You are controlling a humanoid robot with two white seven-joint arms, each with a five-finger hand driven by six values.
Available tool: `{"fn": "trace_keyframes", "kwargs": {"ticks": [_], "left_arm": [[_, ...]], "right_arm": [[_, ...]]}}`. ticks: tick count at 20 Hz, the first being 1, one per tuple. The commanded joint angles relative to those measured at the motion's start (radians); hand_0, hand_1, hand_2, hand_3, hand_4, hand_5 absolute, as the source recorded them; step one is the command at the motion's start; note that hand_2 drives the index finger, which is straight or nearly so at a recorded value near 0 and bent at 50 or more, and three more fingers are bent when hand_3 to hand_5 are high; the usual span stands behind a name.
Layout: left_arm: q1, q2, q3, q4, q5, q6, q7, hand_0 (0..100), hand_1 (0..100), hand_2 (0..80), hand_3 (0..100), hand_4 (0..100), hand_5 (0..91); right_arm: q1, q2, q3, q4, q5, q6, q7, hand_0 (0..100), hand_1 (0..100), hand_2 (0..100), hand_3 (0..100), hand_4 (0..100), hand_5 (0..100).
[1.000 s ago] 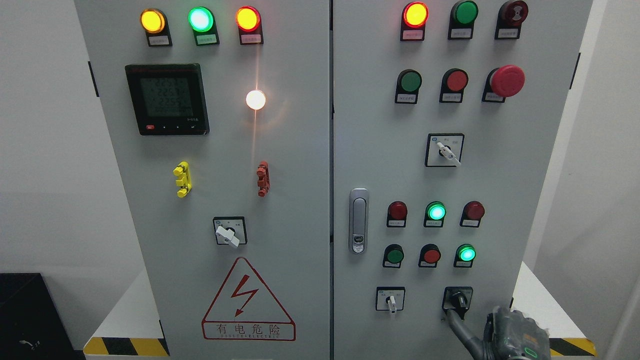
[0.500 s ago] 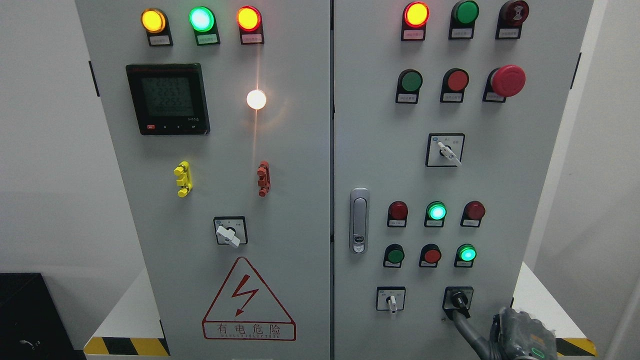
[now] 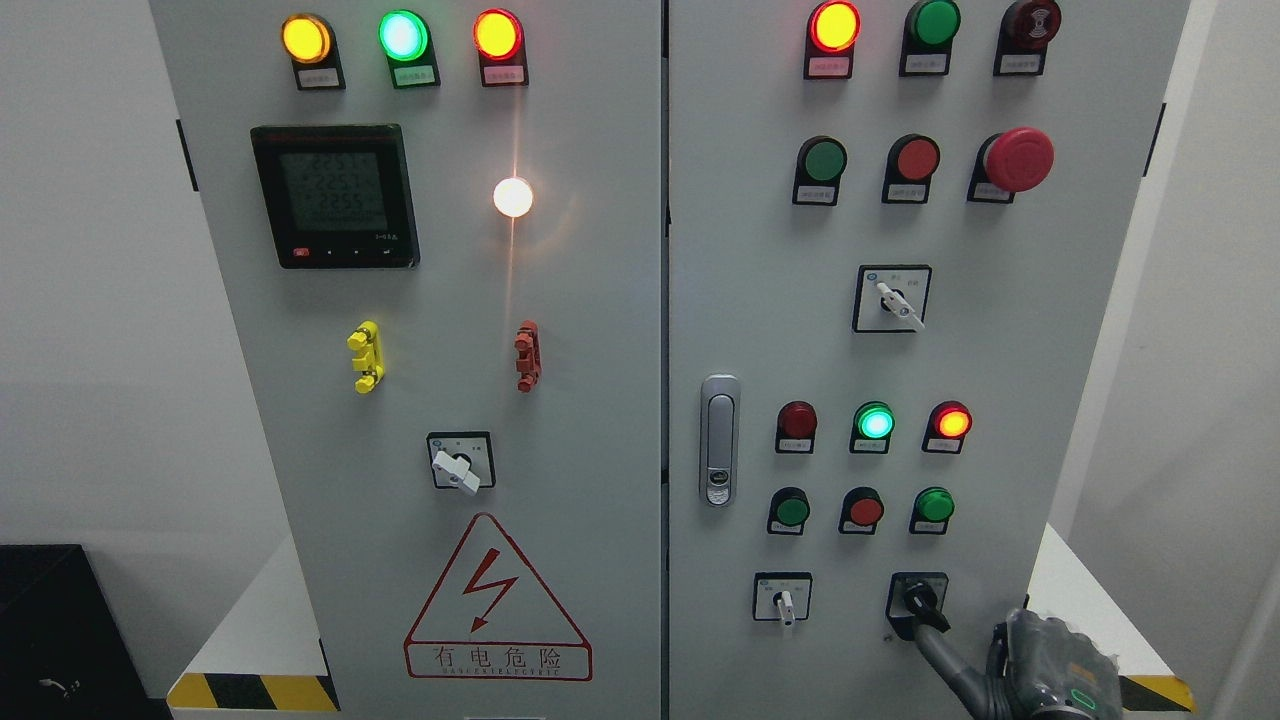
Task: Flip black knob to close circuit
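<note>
The right hand [image 3: 1040, 665] is reaching up from the lower right corner; one grey finger [image 3: 940, 655] is touching the black knob [image 3: 918, 598] low on the cabinet's right door [image 3: 1000, 350]; whether the other fingers are curled cannot be told.

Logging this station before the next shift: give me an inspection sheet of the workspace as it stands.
Surface: grey cabinet doors, shut, on a white base.
Job's things: black knob at lower right, turned aslant; red lamp above lit.
Clutter: nothing seen.
Grippers: right robot hand at lower right, one finger on the knob; left not seen.
Cables: nothing seen.
Surroundings: white walls, black box lower left.
</note>
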Motion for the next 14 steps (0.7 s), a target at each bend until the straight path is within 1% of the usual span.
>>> {"fn": "trace_keyframes", "kwargs": {"ticks": [1, 3, 14], "left_arm": [[0.022, 0.000, 0.000, -0.023, 0.000, 0.000, 0.000, 12, 56, 0.0, 0, 0, 0.0], [0.022, 0.000, 0.000, -0.023, 0.000, 0.000, 0.000, 12, 56, 0.0, 0, 0, 0.0], [0.022, 0.000, 0.000, -0.023, 0.000, 0.000, 0.000, 12, 56, 0.0, 0, 0, 0.0]], "right_arm": [[-0.006, -0.001, -0.020, -0.004, -0.001, 0.002, -0.001, 0, 0, 91, 100, 93, 100], [-0.008, -0.001, -0.020, -0.010, -0.001, 0.002, 0.007, 0, 0, 91, 100, 93, 100], [0.002, 0.000, -0.016, -0.030, -0.005, 0.002, 0.007, 0, 0, 91, 100, 93, 100]]}}
